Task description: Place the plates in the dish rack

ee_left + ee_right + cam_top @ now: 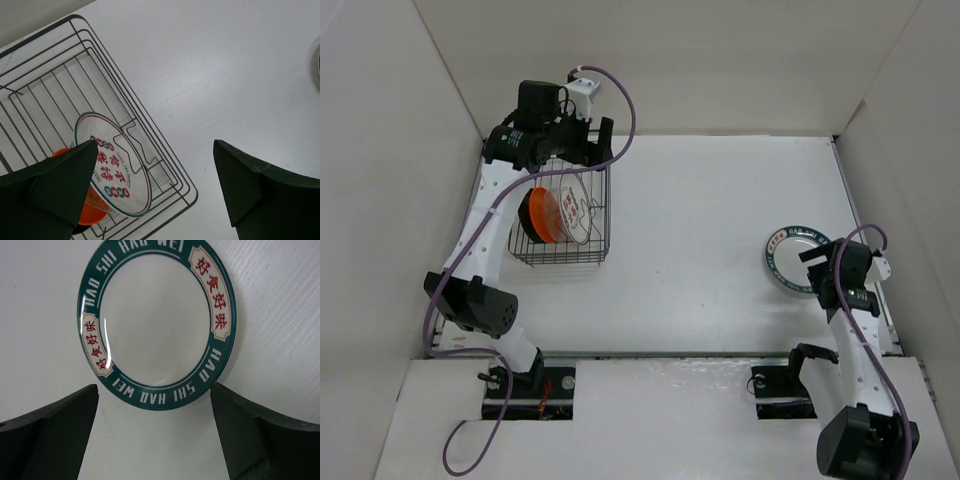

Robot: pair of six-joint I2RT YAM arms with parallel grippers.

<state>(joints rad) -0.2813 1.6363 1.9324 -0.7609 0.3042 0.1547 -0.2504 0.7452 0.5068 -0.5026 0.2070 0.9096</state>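
The dish rack (599, 243) (165, 165) stands at the left of the table. A white plate with red characters (578, 208) (114, 169) stands on edge in it, with a small orange plate (544, 215) (89, 214) right behind it. My left gripper (588, 142) (155, 185) hovers over the rack's far end, open and empty. At the right, the larger white plate with the green rim (788, 250) (155, 325) lies flat on the table. My right gripper (817, 272) (155, 435) hangs open above its right part, touching nothing.
White walls enclose the table on the left, back and right. The left arm's purple cable (625, 105) loops above the rack. Bare white tabletop (690, 230) stretches between the rack and the green-rimmed plate.
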